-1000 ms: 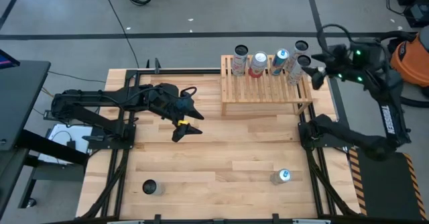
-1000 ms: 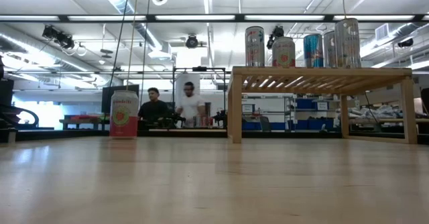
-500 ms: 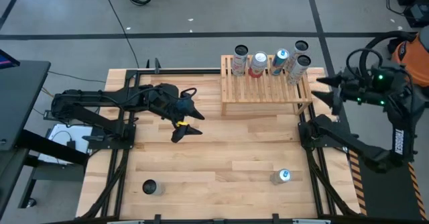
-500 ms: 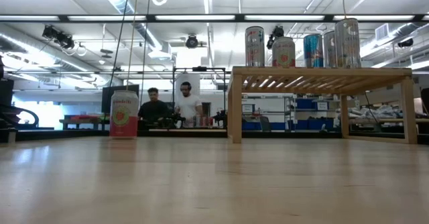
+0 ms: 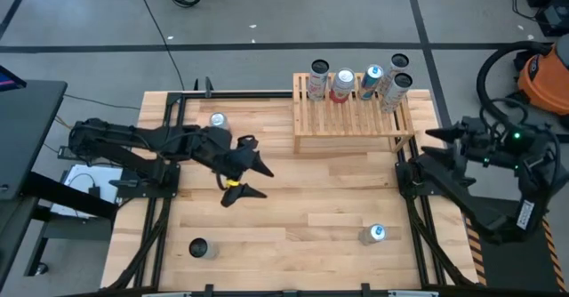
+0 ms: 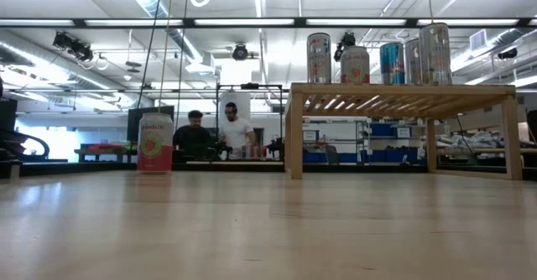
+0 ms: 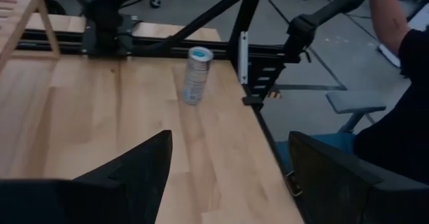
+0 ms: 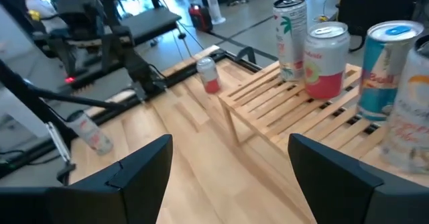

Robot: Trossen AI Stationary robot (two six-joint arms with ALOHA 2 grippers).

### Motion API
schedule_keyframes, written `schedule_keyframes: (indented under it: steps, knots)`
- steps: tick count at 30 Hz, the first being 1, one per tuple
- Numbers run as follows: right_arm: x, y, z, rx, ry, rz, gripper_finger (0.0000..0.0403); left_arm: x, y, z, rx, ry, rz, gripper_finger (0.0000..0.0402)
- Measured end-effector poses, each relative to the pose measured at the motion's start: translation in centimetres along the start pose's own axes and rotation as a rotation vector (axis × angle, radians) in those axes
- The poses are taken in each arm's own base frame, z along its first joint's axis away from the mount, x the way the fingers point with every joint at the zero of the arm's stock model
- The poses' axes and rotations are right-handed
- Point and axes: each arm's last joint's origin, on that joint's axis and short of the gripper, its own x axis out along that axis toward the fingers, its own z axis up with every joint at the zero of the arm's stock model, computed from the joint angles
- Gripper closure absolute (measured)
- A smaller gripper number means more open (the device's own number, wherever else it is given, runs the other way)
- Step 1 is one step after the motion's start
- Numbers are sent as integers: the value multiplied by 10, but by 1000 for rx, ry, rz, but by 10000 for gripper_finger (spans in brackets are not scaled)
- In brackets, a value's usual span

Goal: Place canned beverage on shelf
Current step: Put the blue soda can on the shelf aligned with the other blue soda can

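The light-wood slatted shelf (image 5: 354, 112) stands at the table's far right, and several cans stand upright on its top (image 5: 342, 84). They also show in the low view (image 6: 355, 64) and the right wrist view (image 8: 328, 51). A teal-topped can (image 5: 374, 235) stands on the table at the near right and shows in the left wrist view (image 7: 196, 75). A pink can (image 5: 218, 120) stands at the far left. My left gripper (image 5: 249, 181) is open and empty over the table's left middle. My right gripper (image 5: 437, 144) is open and empty past the shelf's right end.
A dark can (image 5: 200, 248) stands at the near left. The arm bases and black frame rails (image 5: 418, 177) flank the table. People (image 6: 231, 133) are in the room beyond. Bare wood (image 5: 311, 199) lies between shelf and near edge.
My right gripper has drawn back from the cans at the shelf's right end, going toward the table's right and near edges. My left gripper has moved a little toward the near edge, uncovering the pink can at the far left. The cans have kept still.
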Motion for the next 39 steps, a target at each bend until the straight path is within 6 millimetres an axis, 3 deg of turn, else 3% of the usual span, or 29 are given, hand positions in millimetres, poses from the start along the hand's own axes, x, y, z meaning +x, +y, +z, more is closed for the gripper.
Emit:
schedule_keyframes:
  steps: [5, 17, 29, 33, 39]
  knots:
    - [0, 7, -11, 36, -23, 89, 98, 1, -7, -1, -5, 5, -22, 102]
    - [1, 11, -9, -43, -62, 99, 94, 1, -8, -1, -42, 6, -23, 102]
    - [1, 11, -9, -116, -65, 96, 26, 1, -7, 4, -35, -46, -14, 102]
    - [1, 11, -7, -70, -80, 91, 6, 1, -7, 5, -43, -56, -16, 102]
    - [1, 10, -6, 65, -92, 54, 11, 1, -7, 5, -99, -56, -18, 102]
